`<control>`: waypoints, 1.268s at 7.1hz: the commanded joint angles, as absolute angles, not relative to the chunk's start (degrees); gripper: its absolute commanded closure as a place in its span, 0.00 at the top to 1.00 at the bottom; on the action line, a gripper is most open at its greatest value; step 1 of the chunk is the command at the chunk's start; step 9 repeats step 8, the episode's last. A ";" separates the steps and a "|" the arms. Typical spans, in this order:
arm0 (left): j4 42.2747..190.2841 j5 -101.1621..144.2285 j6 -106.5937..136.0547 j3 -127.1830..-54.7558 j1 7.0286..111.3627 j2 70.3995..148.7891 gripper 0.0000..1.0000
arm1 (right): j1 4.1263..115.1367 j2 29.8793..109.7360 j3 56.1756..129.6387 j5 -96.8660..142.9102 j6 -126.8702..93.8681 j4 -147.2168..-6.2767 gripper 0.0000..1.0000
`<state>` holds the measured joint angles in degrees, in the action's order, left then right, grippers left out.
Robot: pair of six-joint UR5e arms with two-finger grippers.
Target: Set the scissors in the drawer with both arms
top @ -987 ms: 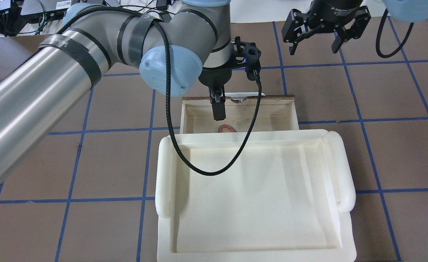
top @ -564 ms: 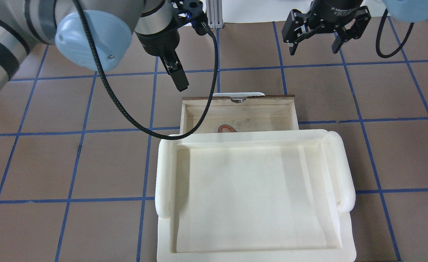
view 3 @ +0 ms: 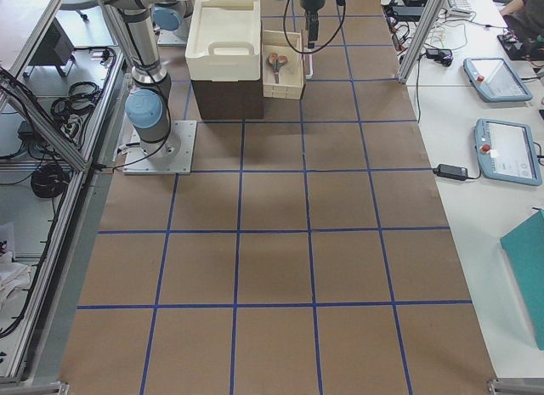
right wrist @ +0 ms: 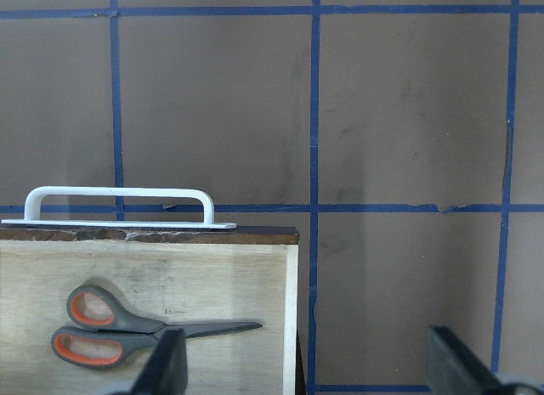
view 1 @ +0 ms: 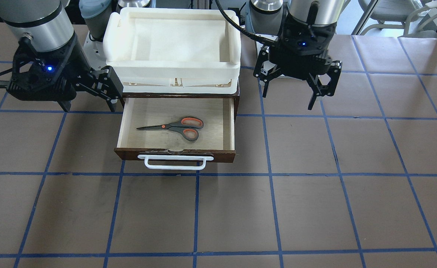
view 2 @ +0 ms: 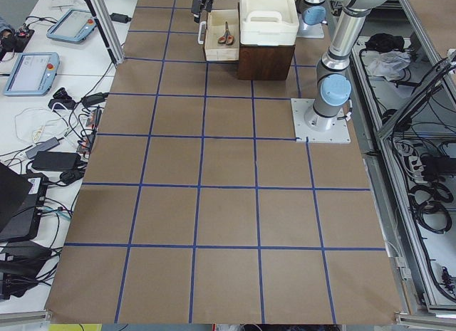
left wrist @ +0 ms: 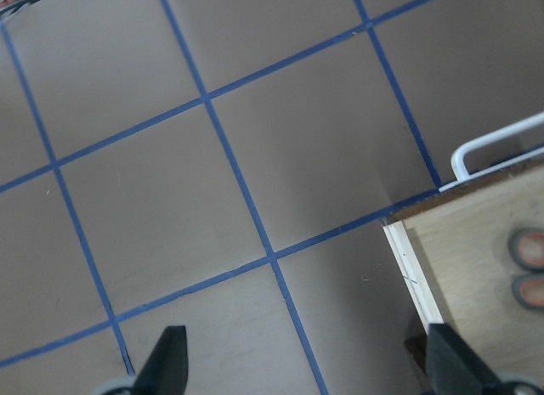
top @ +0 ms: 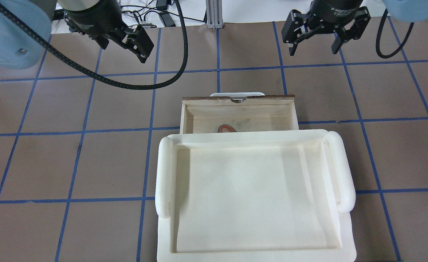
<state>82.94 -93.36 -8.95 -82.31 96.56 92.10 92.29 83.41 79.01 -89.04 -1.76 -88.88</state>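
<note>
The scissors lie flat inside the open drawer, blades toward the robot's right, held by nothing. In the overhead view only an orange handle loop shows, in the drawer. My left gripper is open and empty, above the table beyond the drawer's left side; it also shows in the front view. My right gripper is open and empty beyond the drawer's right side. The right wrist view shows the scissors below the open gripper. The left wrist view shows the drawer's corner.
A white foam tray sits on top of the cabinet behind the drawer and hides most of it from above. The drawer's white bar handle points away from the robot. The brown table has blue tape lines.
My left gripper has risen from above the drawer and swung away to the far left. The scissors stay in the drawer. The right gripper has not moved.
</note>
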 commanded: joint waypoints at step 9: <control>86.92 -94.40 8.44 -83.23 93.08 90.70 1.00 | 92.64 83.93 80.42 -89.03 -2.02 -87.99 1.00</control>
